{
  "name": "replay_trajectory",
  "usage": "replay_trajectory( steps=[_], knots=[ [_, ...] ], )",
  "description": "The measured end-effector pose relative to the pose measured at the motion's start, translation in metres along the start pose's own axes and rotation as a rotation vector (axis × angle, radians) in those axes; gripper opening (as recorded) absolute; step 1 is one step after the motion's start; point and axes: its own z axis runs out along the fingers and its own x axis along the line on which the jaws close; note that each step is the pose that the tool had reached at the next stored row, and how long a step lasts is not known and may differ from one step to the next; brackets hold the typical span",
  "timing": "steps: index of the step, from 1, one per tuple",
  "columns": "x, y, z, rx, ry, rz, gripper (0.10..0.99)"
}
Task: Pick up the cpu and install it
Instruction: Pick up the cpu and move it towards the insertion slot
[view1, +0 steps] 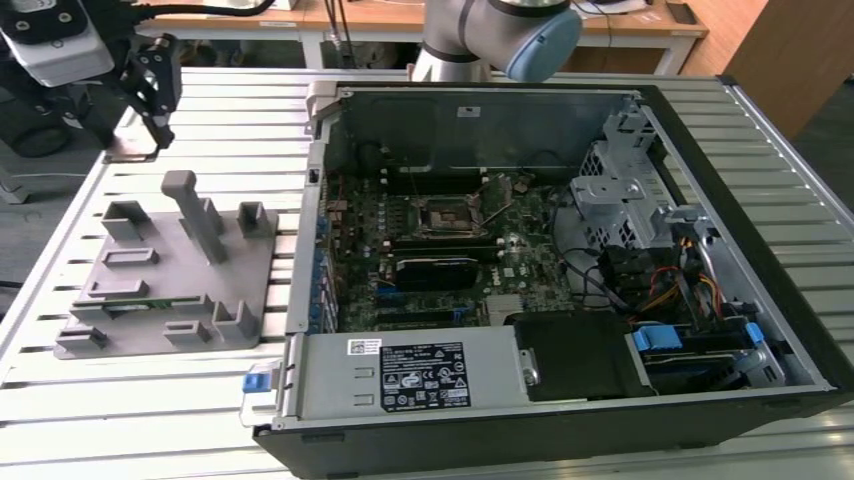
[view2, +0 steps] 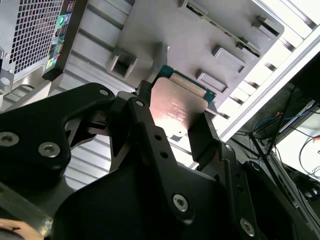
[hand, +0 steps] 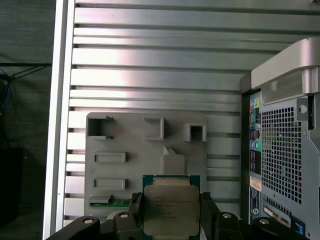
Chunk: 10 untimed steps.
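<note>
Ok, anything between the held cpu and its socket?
The gripper holds the cpu outside the case. Nothing visible covers the socket; only the side wall, on the exterior view's left, rises between them.

— Where is the exterior view sitting?
— High, looking down on the open case (view1: 534, 120) and grey tray (view1: 174, 278).
— Wrist views?
— Both are peering closely past the gripper (hand: 171, 215) and cpu (hand: 167, 202) at that tray.

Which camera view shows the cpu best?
The first wrist view: the cpu faces it squarely, silver top and green rim, between the fingers. The second wrist view shows it tilted, partly covered. The exterior view: too small to tell.
</note>
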Motion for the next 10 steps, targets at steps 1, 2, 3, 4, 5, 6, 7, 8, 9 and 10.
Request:
replay_trajectory(
  steps=[1, 2, 3, 4, 5, 6, 7, 8, 9, 10],
  knots=[
    [-0.0007, 0.0, 0.0001, 0.0, -0.0001, 0.0, 0.541],
    [-0.0012, 0.0, 0.0002, 0.0, -0.0001, 0.0, 0.541],
    [-0.0016, 0.0, 0.0003, 0.0, 0.0, 0.0, 0.541],
    [-0.0022, -0.0001, 0.0004, 0.0, 0.0, 0.0, 0.541],
    [-0.0028, -0.0001, 0.0006, 0.0, 0.0, 0.0, 0.541],
    [-0.0033, -0.0001, 0.0007, 0.0, -0.0001, 0.0, 0.541],
    [-0.0036, -0.0001, 0.0008, 0.0, -0.0002, 0.0, 0.541],
    [-0.0038, -0.0001, 0.0009, 0.0, -0.0002, 0.0, 0.541],
    [-0.0041, -0.0001, 0.001, 0.0, -0.0001, 0.0, 0.541],
    [-0.0045, -0.0001, 0.001, 0.0, 0.0, 0.0, 0.541]
  ],
)
